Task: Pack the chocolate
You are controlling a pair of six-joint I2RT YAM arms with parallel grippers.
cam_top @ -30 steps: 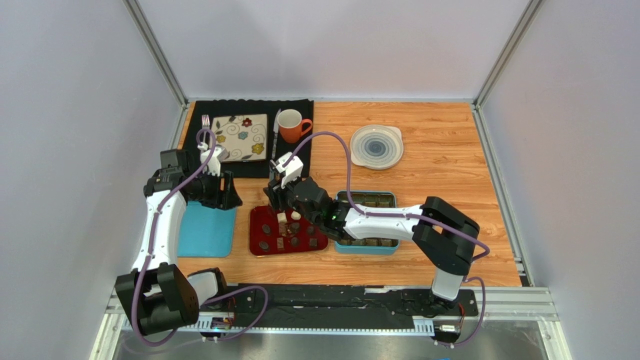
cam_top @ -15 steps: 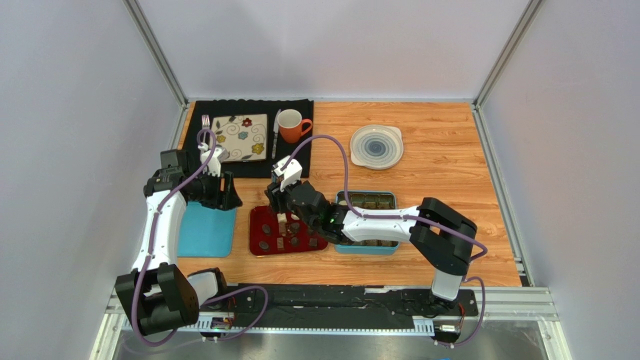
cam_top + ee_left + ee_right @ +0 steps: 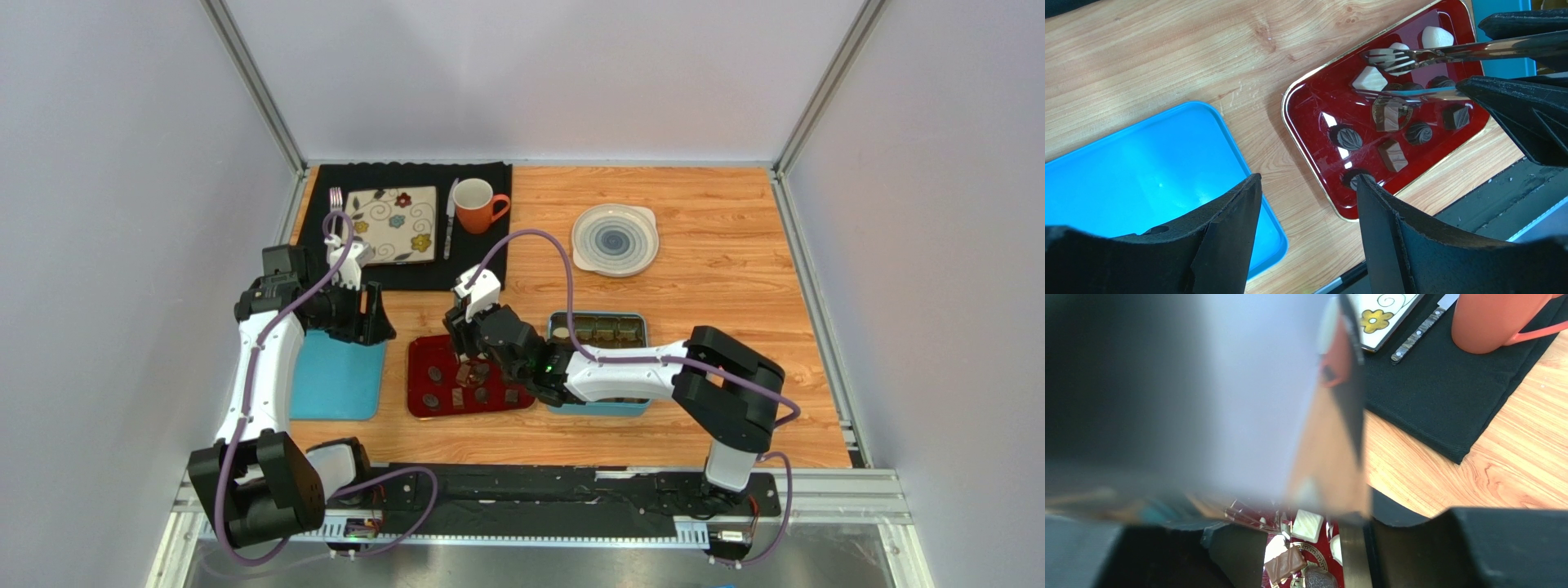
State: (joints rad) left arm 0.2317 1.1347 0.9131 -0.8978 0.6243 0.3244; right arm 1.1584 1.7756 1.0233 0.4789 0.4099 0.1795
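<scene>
The bite-sized chocolates [image 3: 1349,138] lie on a glossy dark-red rectangular tray [image 3: 1315,104], approx. in the middle of the wooden table [image 3: 711,270]. In the left wrist view I count 3 white pieces and 7 dark brown ones. One dark piece at the tray's edge is half hidden behind a finger of the left gripper, and one white piece sits partly under the tongs, so this count is a minimum.

One white square piece [image 3: 1389,115] is between the two tips of the metal tongs [image 3: 1438,52]. I cannot tell if it is lifted off the tray. The right gripper [image 3: 467,352] is closed on these tongs, over the red tray. In the right wrist view the tongs are a big blur that covers most of the picture.

The left gripper [image 3: 1309,184] stands wide w/ nothing in it, above the edge of a flat blue plastic tray [image 3: 1149,177], which is at 9 o'clock from the red tray.

At 3 o'clock is a teal box w/ brown gridded insert [image 3: 597,326]. The right arm covers its near half, and what is in the cells is too small to see.

At 11–12 o'clock lies a black cloth mat [image 3: 411,277] w/ 1 square flower-pattern plate [image 3: 393,224], 1 fork [image 3: 335,196], 1 knife [image 3: 450,214] and 1 orange mug [image 3: 476,205]. At 1–2 o'clock is 1 round translucent dish [image 3: 616,239].
</scene>
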